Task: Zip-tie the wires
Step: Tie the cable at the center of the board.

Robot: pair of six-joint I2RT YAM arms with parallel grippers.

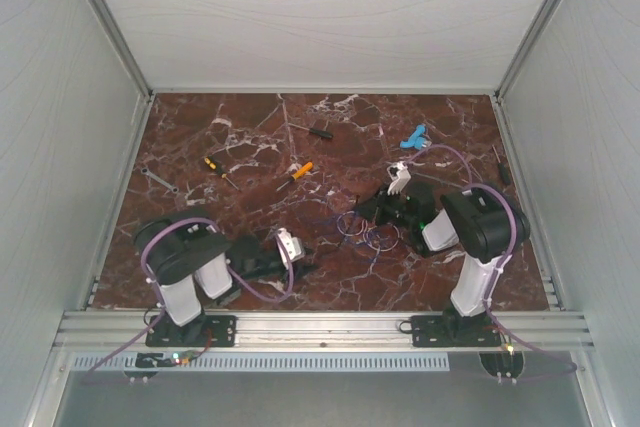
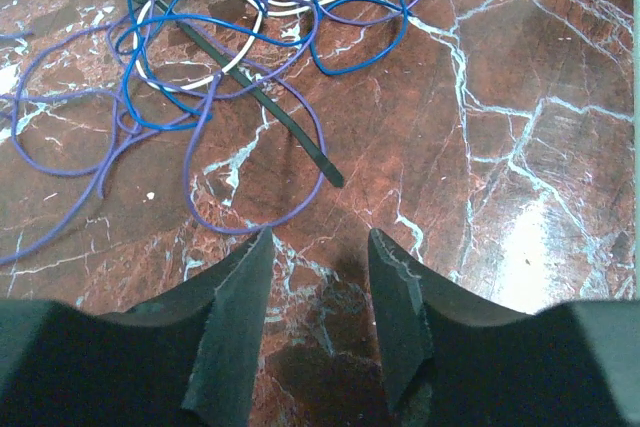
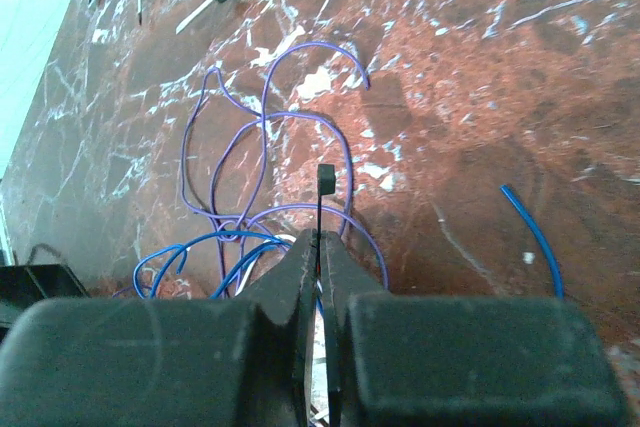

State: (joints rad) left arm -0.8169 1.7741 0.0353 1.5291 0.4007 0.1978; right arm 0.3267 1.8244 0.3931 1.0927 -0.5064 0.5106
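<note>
Threading step: my right gripper [image 3: 318,239] pinches a thin black plastic zip tie [image 3: 325,179]. My left gripper [image 2: 320,239] is spread and empty. Tangle of thin purple, blue, white wires [image 2: 215,42] ahead of it. Next, probably: catch the tie's tail.

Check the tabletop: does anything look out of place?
Yes. A blue wire end strays off to the side, away from the other wires, which sprawl in a loose, unbundled tangle.

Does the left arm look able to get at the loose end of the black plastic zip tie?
Probably yes: the left gripper is open, and the tail of the black plastic zip tie lies just ahead on the marble table, crossing several thin wires.
</note>
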